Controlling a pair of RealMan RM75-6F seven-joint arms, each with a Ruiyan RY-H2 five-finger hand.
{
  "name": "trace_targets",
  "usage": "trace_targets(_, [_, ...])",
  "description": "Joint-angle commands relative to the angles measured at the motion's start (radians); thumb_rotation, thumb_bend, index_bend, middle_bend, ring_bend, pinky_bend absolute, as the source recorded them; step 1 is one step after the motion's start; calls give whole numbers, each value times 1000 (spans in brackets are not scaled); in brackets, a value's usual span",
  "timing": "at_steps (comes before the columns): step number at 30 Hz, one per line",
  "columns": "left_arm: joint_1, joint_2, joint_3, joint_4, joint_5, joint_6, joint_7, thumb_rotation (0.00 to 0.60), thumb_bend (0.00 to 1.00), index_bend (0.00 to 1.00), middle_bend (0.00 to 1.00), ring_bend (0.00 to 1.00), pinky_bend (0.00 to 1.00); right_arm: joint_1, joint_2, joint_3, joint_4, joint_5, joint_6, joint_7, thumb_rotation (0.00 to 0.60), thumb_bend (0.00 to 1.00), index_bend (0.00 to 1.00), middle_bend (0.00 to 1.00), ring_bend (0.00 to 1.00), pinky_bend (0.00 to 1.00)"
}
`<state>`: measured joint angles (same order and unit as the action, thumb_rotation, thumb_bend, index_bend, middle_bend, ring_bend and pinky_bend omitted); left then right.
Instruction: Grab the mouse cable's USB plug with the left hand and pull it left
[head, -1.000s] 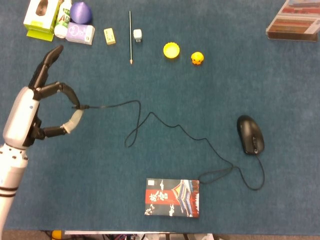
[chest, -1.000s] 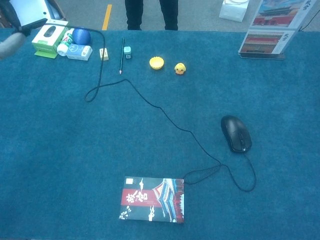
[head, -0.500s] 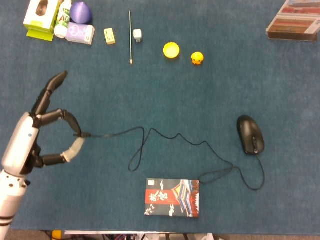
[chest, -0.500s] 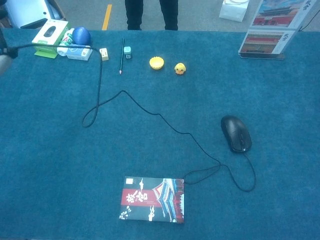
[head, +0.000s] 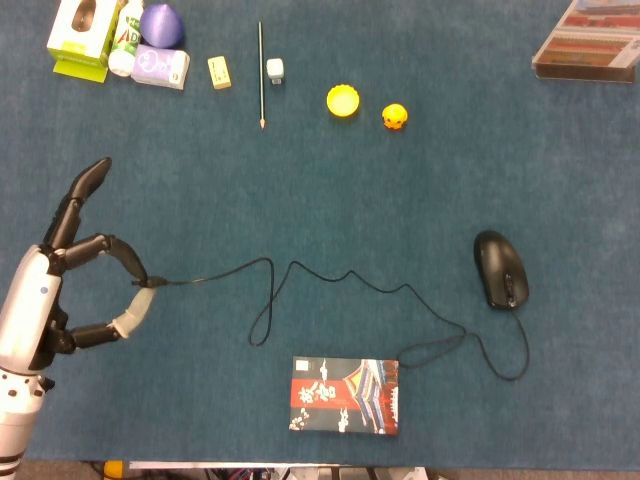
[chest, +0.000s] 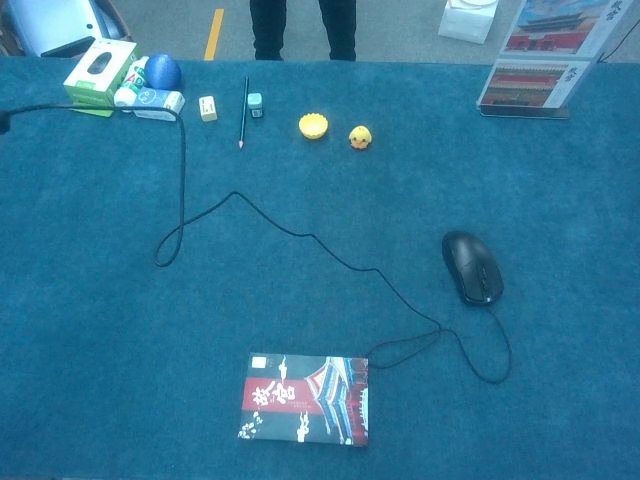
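My left hand (head: 75, 290) is at the left edge of the head view, pinching the USB plug (head: 152, 283) between thumb and a finger, with the other fingers spread. The thin black cable (head: 330, 285) runs right from the plug in loops to the black mouse (head: 499, 268) on the blue cloth. In the chest view the cable (chest: 181, 160) hangs raised from the left edge down to the table and on to the mouse (chest: 471, 266); the hand itself is outside that frame. My right hand is in neither view.
A red and black booklet (head: 345, 395) lies near the front edge beside the cable's loop. Along the far edge sit a green box (head: 83, 30), a bottle, a purple ball (head: 162, 22), a pencil (head: 261, 72), a yellow cap (head: 343, 100) and a yellow duck (head: 395, 117).
My left hand has moved toward the near left with the plug in its pinch. The cable's loop followed it left and nearer. The mouse has not moved.
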<state>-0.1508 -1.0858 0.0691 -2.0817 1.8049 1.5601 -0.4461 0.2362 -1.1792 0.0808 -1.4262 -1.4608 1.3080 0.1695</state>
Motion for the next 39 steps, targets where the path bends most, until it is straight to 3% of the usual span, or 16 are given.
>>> trace_targets(1, [6,2,4,-2,-10,3,1,600,364,584,0,0,12,0,-1,0,4,3,-3,5,600,0,308,156,208,291])
trace_targets(26, [112,-51,63,21,-4,78,56,600,364,587,0,0,12,35,-62,-7,122,-15,-59,111,600,0,308,156,209,288])
trace_targets(39, [131,-60,65,19,-8,81,66,600,364,587,0,0,12,59,-91,-13,177,-32,-79,161,600,0,308,157,208,288])
